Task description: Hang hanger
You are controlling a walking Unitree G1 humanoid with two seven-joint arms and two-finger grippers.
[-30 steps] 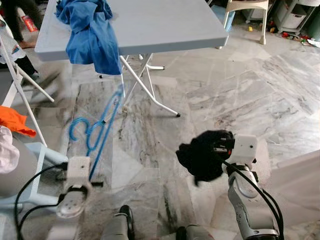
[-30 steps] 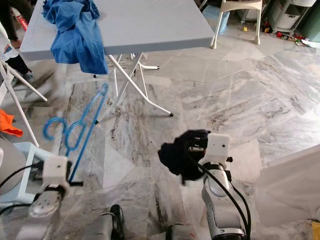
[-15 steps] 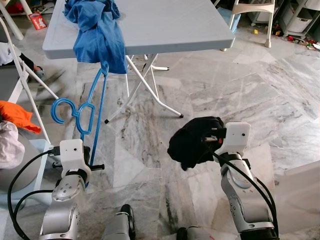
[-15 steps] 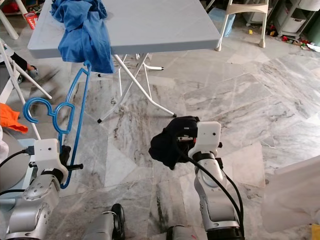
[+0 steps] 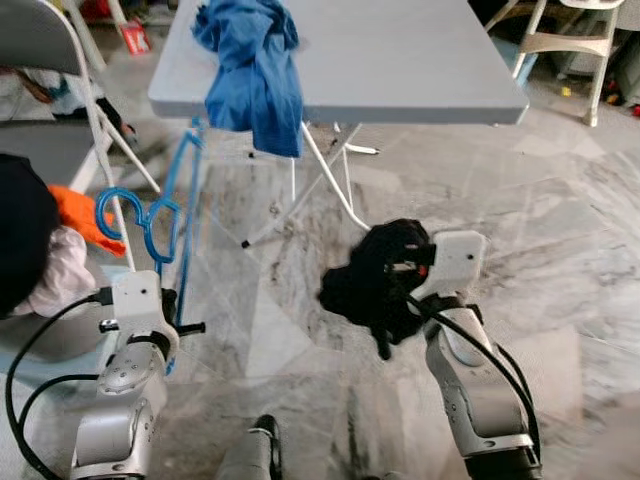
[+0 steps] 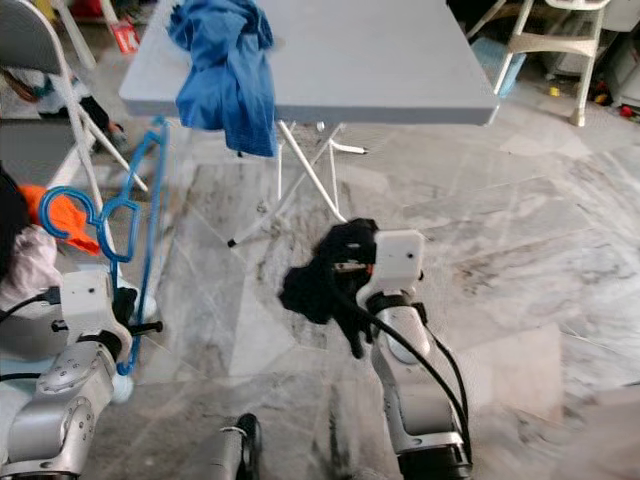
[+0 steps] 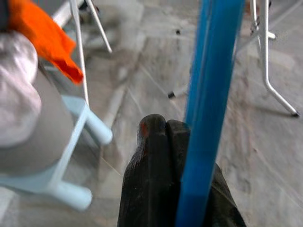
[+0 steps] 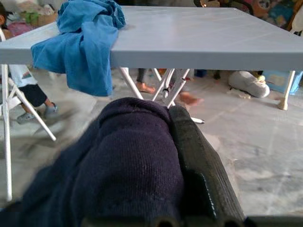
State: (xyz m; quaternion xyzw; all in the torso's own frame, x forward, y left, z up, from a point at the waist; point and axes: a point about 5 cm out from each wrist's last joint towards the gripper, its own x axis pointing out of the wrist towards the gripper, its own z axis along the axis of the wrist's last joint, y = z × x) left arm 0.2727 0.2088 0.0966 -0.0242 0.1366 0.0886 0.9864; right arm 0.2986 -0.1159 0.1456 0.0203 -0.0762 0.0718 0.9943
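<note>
A blue plastic hanger (image 5: 172,228) stands nearly upright at the lower left, its hook curling out to the left. My left gripper (image 5: 165,312) is shut on the hanger's lower bar; in the left wrist view the blue bar (image 7: 208,99) runs along the closed black fingers (image 7: 158,179). At centre right my right gripper (image 5: 405,270) is shut on a bunched dark navy garment (image 5: 375,280), which hangs above the floor. The garment (image 8: 128,165) drapes over the black finger (image 8: 199,170) in the right wrist view.
A grey folding table (image 5: 400,70) stands ahead with a blue shirt (image 5: 255,70) draped over its front edge. At left is a grey folding chair beside orange cloth (image 5: 75,212) and pale laundry. White chairs stand at the back right. Marble floor lies between.
The camera has swung left, so the table and chair shifted right in view. Both grippers keep their holds; the hanger stays upright and the garment hangs a little higher.
</note>
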